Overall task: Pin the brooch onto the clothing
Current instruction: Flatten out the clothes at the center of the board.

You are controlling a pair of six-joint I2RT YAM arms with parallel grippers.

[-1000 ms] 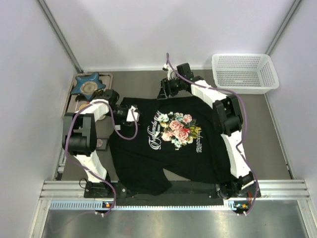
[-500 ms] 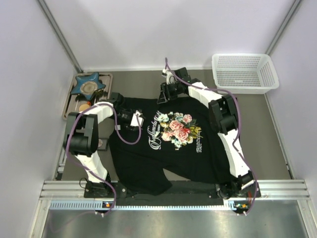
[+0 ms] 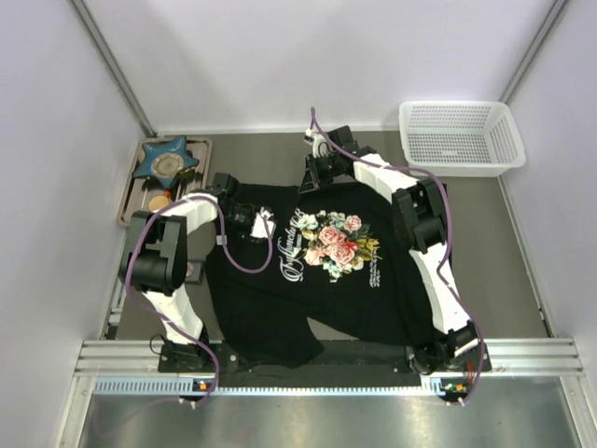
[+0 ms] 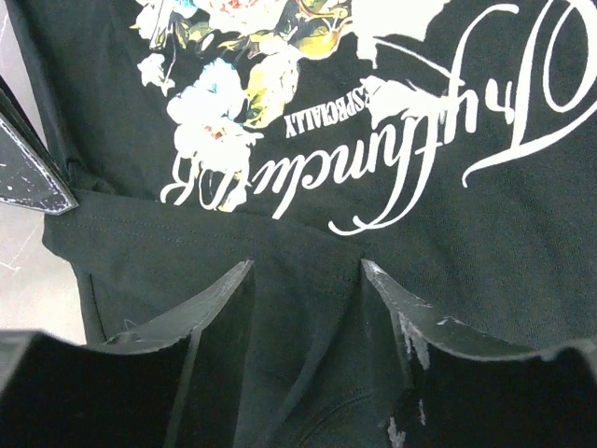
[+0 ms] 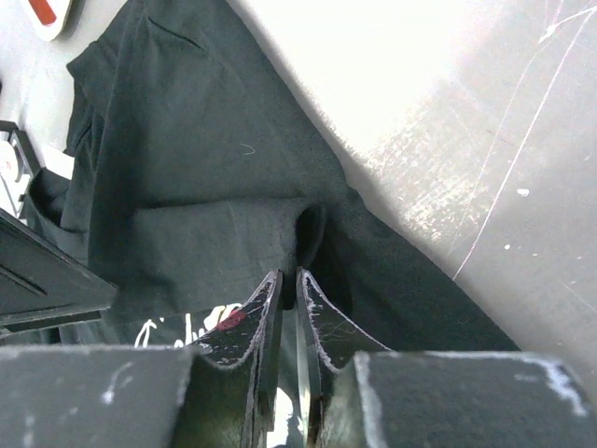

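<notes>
Left claw (image 3: 262, 224) has slid right across the T-shirt (image 3: 280, 299) toward the lettering (image 4: 448, 140). Its wrist cam shows the fingers spread over flat cloth. Right claw (image 5: 287, 275) pinches a shirt fold, which I only see clearly on its own cam. I can't spot the brooch. A blue star dish (image 3: 166, 159) sits on the tray (image 3: 201, 143), with something round and tan inside.
</notes>
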